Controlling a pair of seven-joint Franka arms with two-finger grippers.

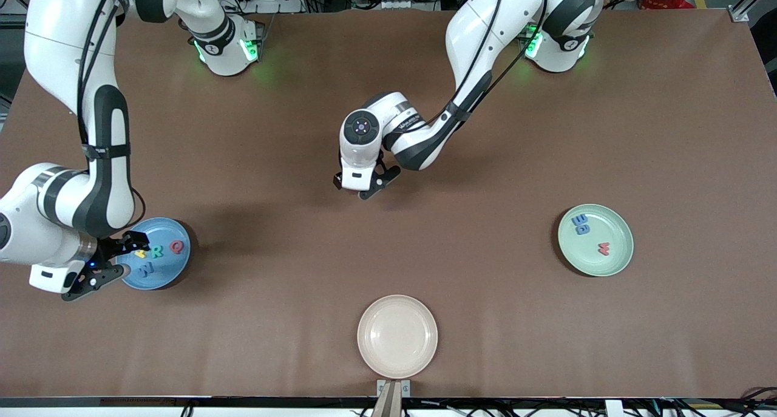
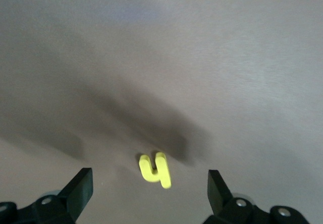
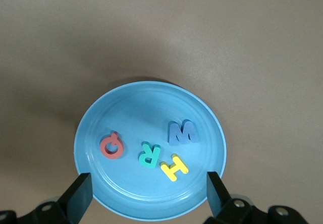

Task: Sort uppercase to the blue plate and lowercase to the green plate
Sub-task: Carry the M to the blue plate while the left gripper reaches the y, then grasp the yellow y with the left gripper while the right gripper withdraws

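The right hand (image 1: 112, 259) is held wide open and empty over the edge of the blue plate (image 3: 96, 183). All four big letters are seen lying in it: the yellow H (image 3: 174, 167), green R (image 3: 149, 155), red Q (image 3: 112, 146) and blue W (image 3: 182, 132).

The left hand (image 2: 150, 186) is open too, low over the yellow h (image 2: 155, 169), which is left on the worktop (image 1: 546, 132).

Two blue small letters (image 1: 581, 224) and the red w (image 1: 604, 247) are in the green plate (image 1: 619, 262).

Bare table surrounds the yellow h (image 2: 155, 170); the blue plate (image 3: 202, 113) seems crowded with letters.
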